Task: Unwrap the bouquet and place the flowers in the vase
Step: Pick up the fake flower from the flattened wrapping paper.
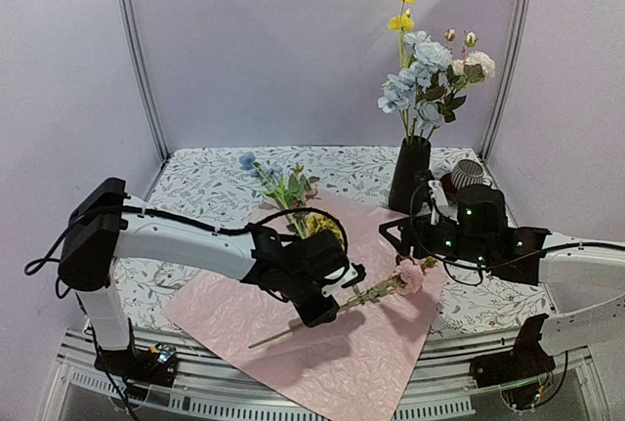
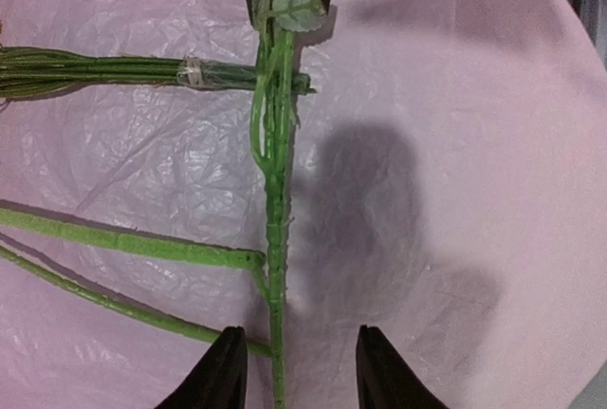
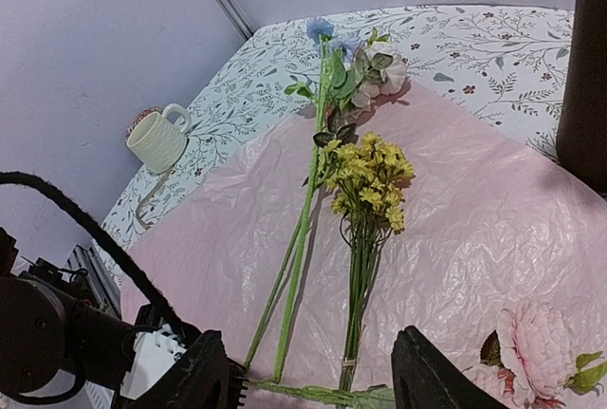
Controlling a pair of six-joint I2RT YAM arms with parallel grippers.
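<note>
Tablecloth [image 1: 205, 172] under paper [image 1: 361, 362]: left end effector [image 2: 299, 333] gapes astride stem [image 2: 276, 238], right end effector [image 3: 308, 338] gapes.

**Left arm** [image 1: 186, 240]: white links. The upright link rises from the base at the near left edge to a black shoulder block held high. The long forearm slopes right and slightly down toward mid-table and ends in a black wrist bent downward.

**Left gripper** [image 1: 330, 306]: black, low over the surface, pointing down. The left fingers [image 2: 228, 376] stand partly apart with a clear gap between them.

**Right arm** [image 1: 576, 274]: the white link enters from the right edge, low and nearly level. Its black wrist block is turned to the left.

**Right gripper** [image 1: 395, 233]: black, raised above the surface, aimed left and downward. The right fingers [image 3: 432, 371] are spread wide.

The two grippers are near each other but do not touch.
</note>
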